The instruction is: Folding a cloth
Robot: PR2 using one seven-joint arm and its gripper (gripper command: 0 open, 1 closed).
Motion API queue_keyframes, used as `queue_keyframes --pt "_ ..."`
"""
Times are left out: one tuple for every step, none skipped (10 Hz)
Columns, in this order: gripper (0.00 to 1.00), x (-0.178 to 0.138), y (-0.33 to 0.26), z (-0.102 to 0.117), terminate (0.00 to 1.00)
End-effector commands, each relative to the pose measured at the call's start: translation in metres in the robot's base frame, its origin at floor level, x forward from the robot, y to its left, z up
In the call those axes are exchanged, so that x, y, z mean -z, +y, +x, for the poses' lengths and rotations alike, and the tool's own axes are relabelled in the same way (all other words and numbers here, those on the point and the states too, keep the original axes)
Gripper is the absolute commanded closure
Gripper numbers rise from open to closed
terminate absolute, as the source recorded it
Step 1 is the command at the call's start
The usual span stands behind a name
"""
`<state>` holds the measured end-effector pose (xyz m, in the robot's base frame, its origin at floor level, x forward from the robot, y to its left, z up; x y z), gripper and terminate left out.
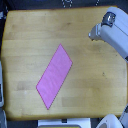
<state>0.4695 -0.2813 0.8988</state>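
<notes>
1. The cloth (54, 76) lies flat and unfolded on the wooden tabletop (30, 35), a pink-magenta parallelogram set on a slant.
2. One sharp corner of the cloth points toward the top of the exterior view, the opposite sharp corner toward the bottom, near the tabletop's lower edge.
3. Its surface looks smooth, with no fold or raised edge that can be made out.
4. The robot arm (112, 34) enters from the exterior view's right, above and to the right of the cloth, well apart from it.
5. The arm's grey-white casing ends in a rounded part with a dark cap, which sits over the tabletop's upper right area.
6. The gripper itself cannot be picked out from the casing, so whether its fingers are spread or pressed together cannot be told; nothing of the arm touches the cloth.
7. Bare wood surrounds the cloth on every side.
8. Pale rounded shapes (107, 121) show below the tabletop's lower right corner, too blurred to identify.
</notes>
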Motion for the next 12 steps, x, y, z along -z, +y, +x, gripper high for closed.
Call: queue_keyframes --pt "0.0 0.0 0.001 0.001 0.0" --pt "0.0 0.0 0.005 0.005 0.0" --pt "0.0 0.0 0.001 0.006 0.0" --pt "0.0 0.008 0.004 0.005 0.0" --pt "0.0 0.021 0.015 0.003 0.0" --pt "0.0 0.032 0.035 0.005 0.0" --pt "0.0 0.041 0.063 0.006 0.0" --pt "0.0 0.043 0.071 0.005 0.0" --pt "0.0 0.047 0.09 0.002 0.0" --pt "0.0 0.05 0.108 -0.002 0.0" --pt "0.0 0.053 0.127 -0.007 0.0" --pt "0.0 0.057 0.144 -0.013 0.0"
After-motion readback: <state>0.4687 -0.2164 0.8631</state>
